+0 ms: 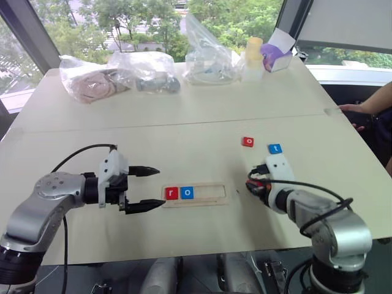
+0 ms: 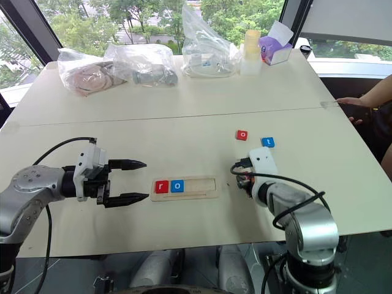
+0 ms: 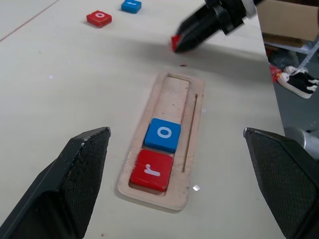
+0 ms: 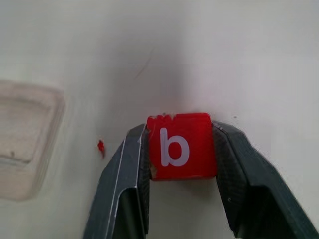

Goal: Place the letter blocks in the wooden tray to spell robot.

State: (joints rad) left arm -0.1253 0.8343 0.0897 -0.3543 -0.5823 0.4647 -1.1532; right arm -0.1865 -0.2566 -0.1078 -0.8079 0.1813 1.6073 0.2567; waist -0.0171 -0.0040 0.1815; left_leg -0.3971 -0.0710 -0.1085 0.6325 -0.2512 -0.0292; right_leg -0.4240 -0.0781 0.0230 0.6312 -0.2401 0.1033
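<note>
tray: I see the wooden tray [image 1: 202, 193] lying flat on the table [image 1: 184, 122] between the two arms; pale wood, long and narrow, raised rim, shallow slot.
in tray: red r block [image 3: 152, 170] at the end nearest my left arm, blue o block [image 3: 163, 134] touching it next along; rest of the slot is bare wood.
b block: red b block [image 4: 181, 146], white lowercase b, chipped along one edge; pinched in my right gripper [image 4: 181, 149], just beside the tray's free end.
loose: red o block [image 1: 247, 141] and blue t block [image 1: 275, 148] on the table beyond the right gripper, near each other, not touching.
left gripper: left gripper [image 1: 144, 188] spread wide, holding nothing, fingers pointing at the tray's r end.
</note>
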